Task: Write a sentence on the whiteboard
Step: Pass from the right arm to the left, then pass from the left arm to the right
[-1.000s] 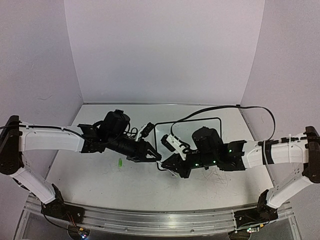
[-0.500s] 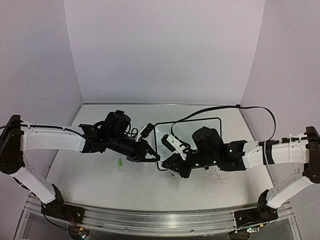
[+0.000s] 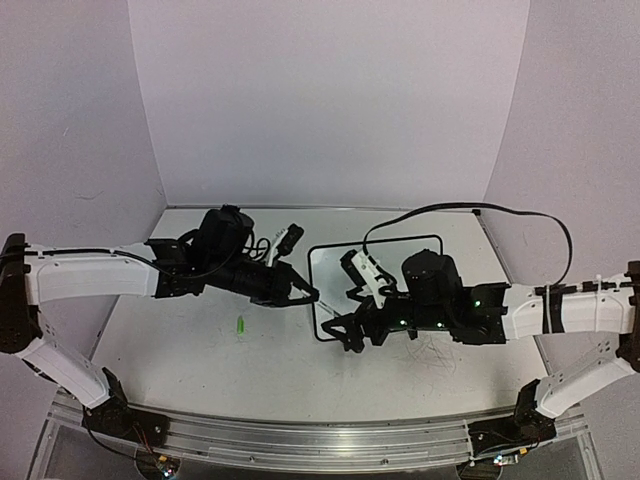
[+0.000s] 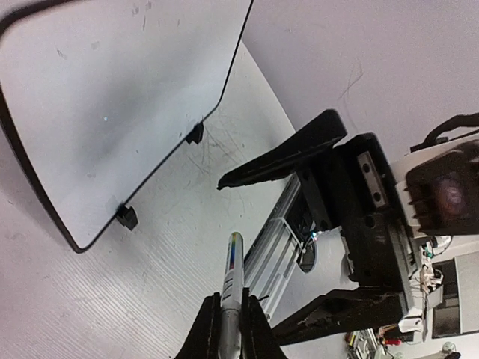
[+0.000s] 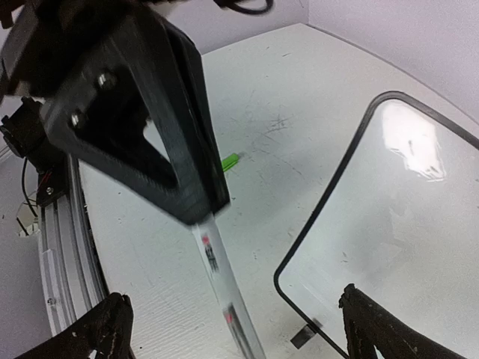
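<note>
Change: right arm has drawn back toward its own side, and the right claw, closed a second ago, now has its jaws spread wide. The left claw has tightened and moved slightly away from the bases.
Left claw: clamped on the marker, which sticks out past the fingertips with its banded end forward.
Right claw: open; in its wrist view the marker runs between the two spread fingers and touches neither.
Whiteboard: lies flat on the table, mid-right of centre, just beyond both claws.
Board and left claw: the claw's tip is at the middle of the board's left edge, overlapping the frame in the top view.
Board and right claw: the claw is at the near edge, by the near-left corner; whether it overlaps the frame, I cannot tell.
Board face: glossy white with glare and a few faint specks; two black clip feet show on one long edge.
Green cap: on the table left of both claws, well apart from the board.
</note>
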`<state>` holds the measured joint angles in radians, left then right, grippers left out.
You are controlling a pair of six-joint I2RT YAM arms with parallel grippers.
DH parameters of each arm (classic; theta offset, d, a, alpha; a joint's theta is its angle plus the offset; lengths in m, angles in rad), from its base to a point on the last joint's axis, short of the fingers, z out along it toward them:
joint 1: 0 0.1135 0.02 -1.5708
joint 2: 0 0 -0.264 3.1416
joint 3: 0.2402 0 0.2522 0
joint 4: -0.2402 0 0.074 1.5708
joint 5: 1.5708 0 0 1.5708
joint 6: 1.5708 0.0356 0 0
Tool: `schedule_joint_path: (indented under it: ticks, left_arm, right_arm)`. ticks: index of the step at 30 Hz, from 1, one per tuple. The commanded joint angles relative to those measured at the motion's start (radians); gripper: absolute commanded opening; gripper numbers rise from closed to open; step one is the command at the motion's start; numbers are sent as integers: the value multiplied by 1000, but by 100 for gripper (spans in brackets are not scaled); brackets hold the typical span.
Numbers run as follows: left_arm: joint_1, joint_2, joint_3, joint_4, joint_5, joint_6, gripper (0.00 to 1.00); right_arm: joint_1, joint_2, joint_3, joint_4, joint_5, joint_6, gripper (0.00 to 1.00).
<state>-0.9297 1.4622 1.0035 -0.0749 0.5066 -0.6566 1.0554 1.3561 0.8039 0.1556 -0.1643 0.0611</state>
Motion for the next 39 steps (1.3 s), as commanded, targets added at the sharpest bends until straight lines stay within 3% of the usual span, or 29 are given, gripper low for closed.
schedule_joint_path:
  ticks: [1,6,12,16,21,28,34,36,39]
  left_arm:
    - [42,-139,60,2,-161,44,0]
    - [58,-236,70,55,-213,41,0]
    - [58,-310,18,291,-131,-38,0]
    - [57,-317,15,374,-90,-85,0]
    - [49,-319,-6,482,-60,-152,0]
    - [34,-314,-26,527,-64,-170,0]
    - [33,-308,-48,529,-65,-167,0]
    - [32,-304,-49,529,-59,-163,0]
    - [33,-302,-55,529,-51,-154,0]
  right_arm:
    - [2,-94,-61,72,114,124,98]
    - [3,-185,-121,212,6,279,98]
    - [-6,-285,-191,442,59,558,98]
    - [-73,-237,-112,505,-131,689,98]
    - [-132,-132,-82,860,-322,885,98]
    - [-124,14,79,963,-426,917,98]
    - [-121,42,139,892,-406,848,98]
    - [-121,66,172,847,-428,829,93]
    - [-121,96,215,805,-462,802,77]
